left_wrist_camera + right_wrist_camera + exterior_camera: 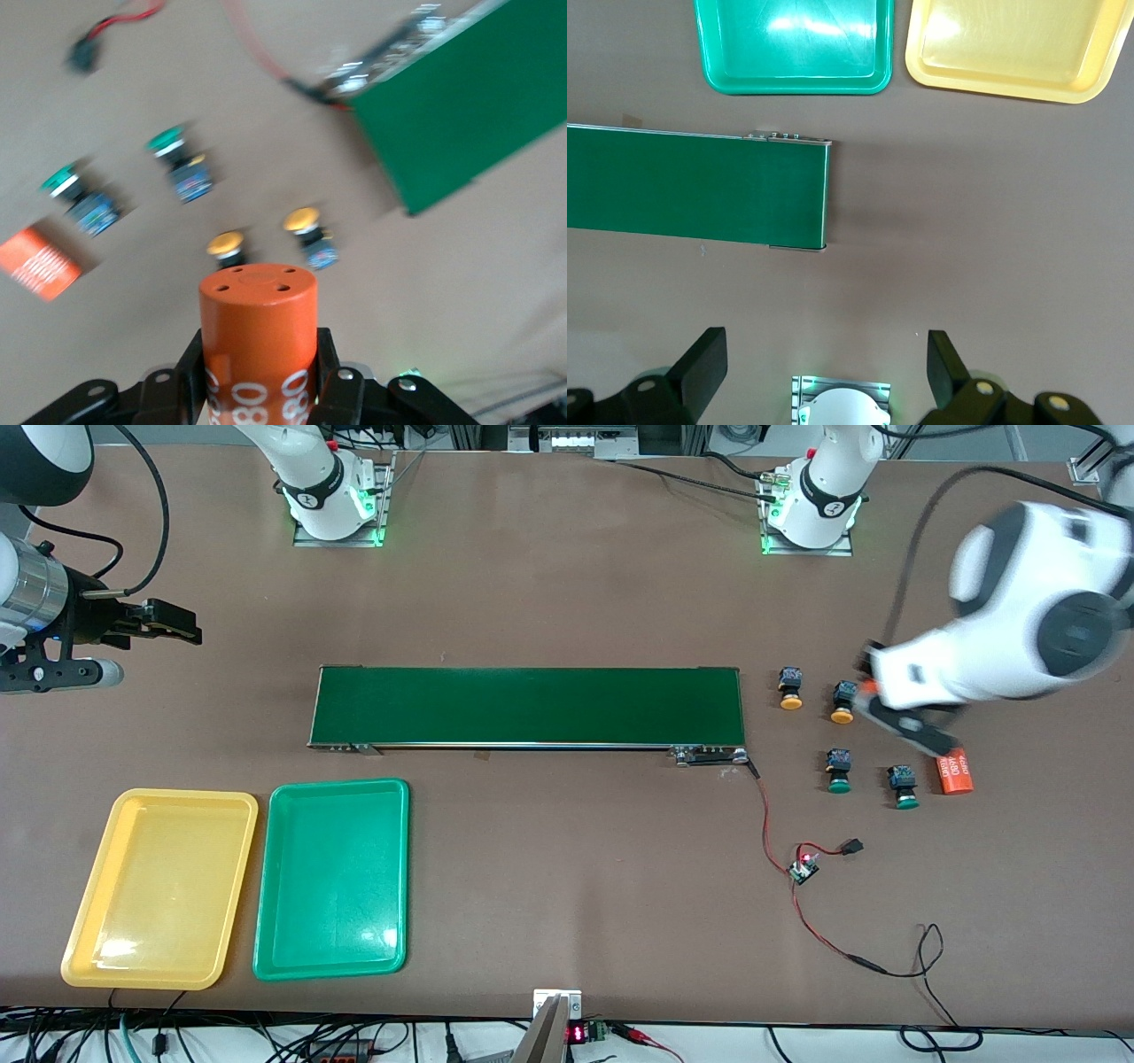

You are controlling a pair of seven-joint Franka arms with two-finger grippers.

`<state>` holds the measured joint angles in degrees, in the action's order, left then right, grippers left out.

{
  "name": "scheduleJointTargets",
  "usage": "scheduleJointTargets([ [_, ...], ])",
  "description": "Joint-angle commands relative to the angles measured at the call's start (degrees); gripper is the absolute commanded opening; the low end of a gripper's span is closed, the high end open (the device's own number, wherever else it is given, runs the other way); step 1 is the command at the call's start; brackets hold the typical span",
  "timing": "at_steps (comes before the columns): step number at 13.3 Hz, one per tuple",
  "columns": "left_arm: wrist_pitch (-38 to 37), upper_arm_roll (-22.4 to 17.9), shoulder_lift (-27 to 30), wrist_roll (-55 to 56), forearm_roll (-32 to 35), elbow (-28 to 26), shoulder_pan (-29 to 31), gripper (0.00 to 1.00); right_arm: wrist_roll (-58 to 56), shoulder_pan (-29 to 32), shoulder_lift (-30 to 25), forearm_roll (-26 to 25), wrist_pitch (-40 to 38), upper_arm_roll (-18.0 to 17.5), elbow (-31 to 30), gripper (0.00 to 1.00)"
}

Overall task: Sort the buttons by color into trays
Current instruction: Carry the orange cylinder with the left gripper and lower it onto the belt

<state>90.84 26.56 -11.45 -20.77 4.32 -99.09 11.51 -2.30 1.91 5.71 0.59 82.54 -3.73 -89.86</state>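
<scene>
Buttons unsorted, trays bare

Buttons sit on the tabletop point(567, 584) near the left arm's end: two yellow-capped point(790, 689) ones, two green-capped point(839, 771) nearer the camera. Right end effector point(182, 631) waits, fingers spread wide. Yellow tray point(89, 921) and green tray point(266, 921) lie side by side. Left end effector point(259, 376) grips an orange cylinder point(257, 332).

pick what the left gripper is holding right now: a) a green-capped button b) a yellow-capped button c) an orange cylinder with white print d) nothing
c: the left wrist view shows the left gripper shut on an orange cylinder, while all four buttons sit on the table.
</scene>
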Motion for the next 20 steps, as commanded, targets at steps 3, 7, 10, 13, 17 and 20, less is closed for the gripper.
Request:
scheduleJointTargets([
  [3, 8.1, 12.9, -11.2, -14.1, 0.3, 1.1, -0.9, 0.10, 0.0, 0.0, 0.3, -0.2, -0.8, 0.0, 0.7, 1.00],
  [7, 13.9, 13.4, -11.7, -17.2, 12.9, -3.7, -11.7, 0.08, -0.1, 0.1, 0.4, -0.1, -0.8, 0.0, 0.7, 1.00],
  [10, 31.0, 13.3, -12.0, -20.9, 15.2, -12.9, -10.1, 0.07, -0.1, 0.0, 0.4, -0.1, -0.8, 0.0, 0.7, 1.00],
  [13, 36.9, 13.1, -13.1, -20.8, 15.5, -15.7, -10.0, 0.07, -0.1, 0.1, 0.4, -0.1, -0.8, 0.0, 0.7, 1.00],
  [17, 39.0, 12.8, -15.7, -20.8, 19.7, -15.8, -9.3, 0.10, -0.2, 0.1, 0.4, -0.1, -0.7, 0.0, 0.7, 1.00],
  [20, 39.2, 12.9, -16.2, -20.9, 20.6, -15.8, -8.6, 0.70, -0.1, 0.0, 0.4, 0.0, -0.6, 0.0, 0.7, 1.00],
])
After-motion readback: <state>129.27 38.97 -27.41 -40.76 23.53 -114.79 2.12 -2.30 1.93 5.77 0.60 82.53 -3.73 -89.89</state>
